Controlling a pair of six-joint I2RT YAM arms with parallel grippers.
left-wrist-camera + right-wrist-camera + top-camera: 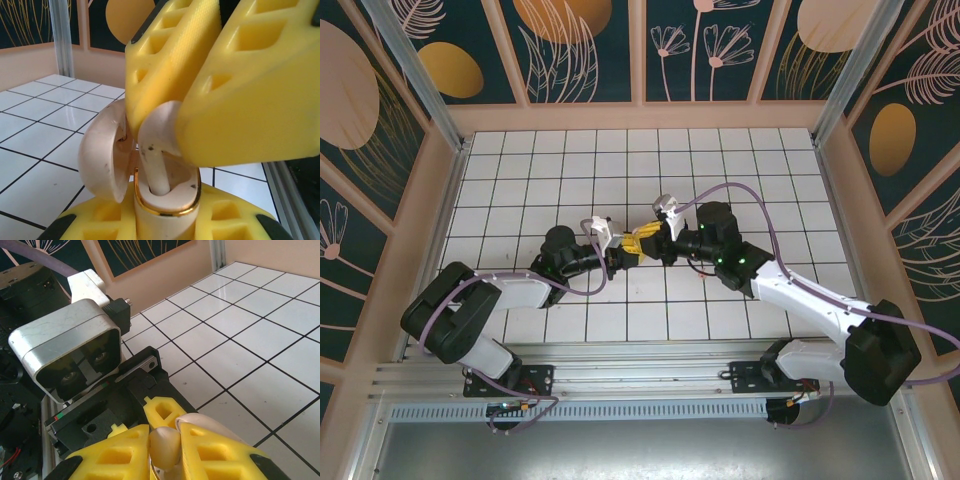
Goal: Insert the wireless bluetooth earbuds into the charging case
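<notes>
Mid-table (520, 180), well off every edge: left gripper (165, 222) clamped on open charging case (102, 155). Right gripper (165, 450) pinching earbud (159, 145), stem apparently down in the case's well.

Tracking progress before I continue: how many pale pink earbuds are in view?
1. The pale pink hook-shaped earbud sits in the right pincer, stem entering the open gold-rimmed cream charging case. Another may be hidden.
</notes>
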